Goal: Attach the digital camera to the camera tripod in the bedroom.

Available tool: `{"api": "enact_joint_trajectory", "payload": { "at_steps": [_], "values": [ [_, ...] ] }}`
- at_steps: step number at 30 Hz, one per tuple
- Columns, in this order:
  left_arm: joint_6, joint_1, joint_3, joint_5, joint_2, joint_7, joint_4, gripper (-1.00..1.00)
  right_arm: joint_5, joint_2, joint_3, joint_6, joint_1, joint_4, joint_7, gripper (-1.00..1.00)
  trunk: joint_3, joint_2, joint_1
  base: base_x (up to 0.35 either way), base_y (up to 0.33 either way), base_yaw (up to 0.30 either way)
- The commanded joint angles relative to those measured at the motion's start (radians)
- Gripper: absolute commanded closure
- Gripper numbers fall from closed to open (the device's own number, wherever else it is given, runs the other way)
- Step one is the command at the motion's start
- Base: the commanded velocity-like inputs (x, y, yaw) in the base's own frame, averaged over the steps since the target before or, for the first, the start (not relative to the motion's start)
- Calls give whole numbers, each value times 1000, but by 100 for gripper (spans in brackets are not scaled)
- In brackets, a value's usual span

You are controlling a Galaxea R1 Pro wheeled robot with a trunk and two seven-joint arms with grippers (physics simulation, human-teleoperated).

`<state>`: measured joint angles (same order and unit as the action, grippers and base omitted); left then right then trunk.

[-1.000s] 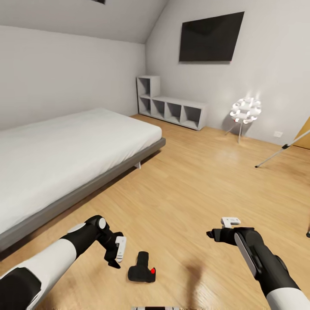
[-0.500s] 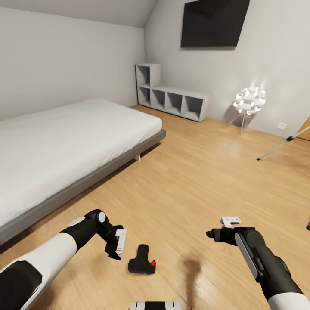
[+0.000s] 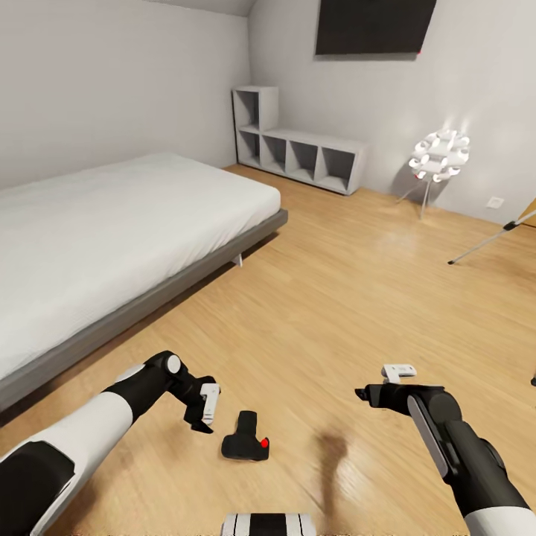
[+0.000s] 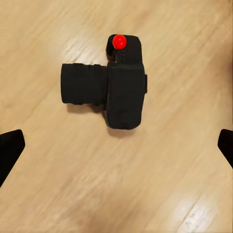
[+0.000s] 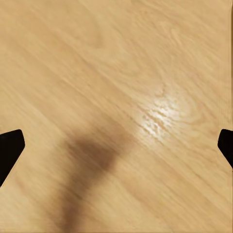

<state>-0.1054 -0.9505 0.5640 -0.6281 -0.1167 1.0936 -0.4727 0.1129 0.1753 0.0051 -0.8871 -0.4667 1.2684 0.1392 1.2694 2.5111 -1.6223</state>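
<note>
Head view: at the bottom centre of the frame, the digital camera (image 3: 246,445) lies on the light wood floor (image 3: 327,298), red button facing up, touching neither gripper. Just to its left, the left gripper (image 3: 204,406) hangs above the floor; the left wrist view shows its fingers spread wide apart, with the camera (image 4: 114,87) lying on the floor beyond the tips. At lower right, the right gripper (image 3: 366,394) hovers over bare planks, its jaws likewise wide apart in the right wrist view. Farther back on the left stands a grey-framed white bed (image 3: 112,238). Against the far wall sit cube shelves (image 3: 301,152) and a glowing lamp (image 3: 439,156). A camera tripod (image 3: 491,240) leg enters at the right edge.
</note>
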Motion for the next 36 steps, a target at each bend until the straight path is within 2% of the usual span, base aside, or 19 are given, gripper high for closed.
{"api": "enact_joint_trajectory", "payload": {
  "at_steps": [1, 7, 25, 36],
  "values": [
    [-14, -5, -4, -5, 0, 1, -2, -100, 7, 0, 0, -5, 0, 19, -3, -100, 5, 1, 0, 0, 0, 0],
    [-26, -19, -34, -7, 3, 4, -1, -100, 6, 0, -1, -7, 13, 94, -3, -100, 28, 2, -3, 0, 0, 0],
    [-35, -23, -45, -10, 6, 1, 0, -100, 5, -5, 1, -13, 28, 206, -6, -100, 98, 6, -11, 0, 0, 0],
    [-36, -29, -44, -15, 12, -1, -1, -100, 5, -5, -1, -96, 31, 270, -6, -100, 140, 9, -16, 0, 0, 0]
  ]
}}
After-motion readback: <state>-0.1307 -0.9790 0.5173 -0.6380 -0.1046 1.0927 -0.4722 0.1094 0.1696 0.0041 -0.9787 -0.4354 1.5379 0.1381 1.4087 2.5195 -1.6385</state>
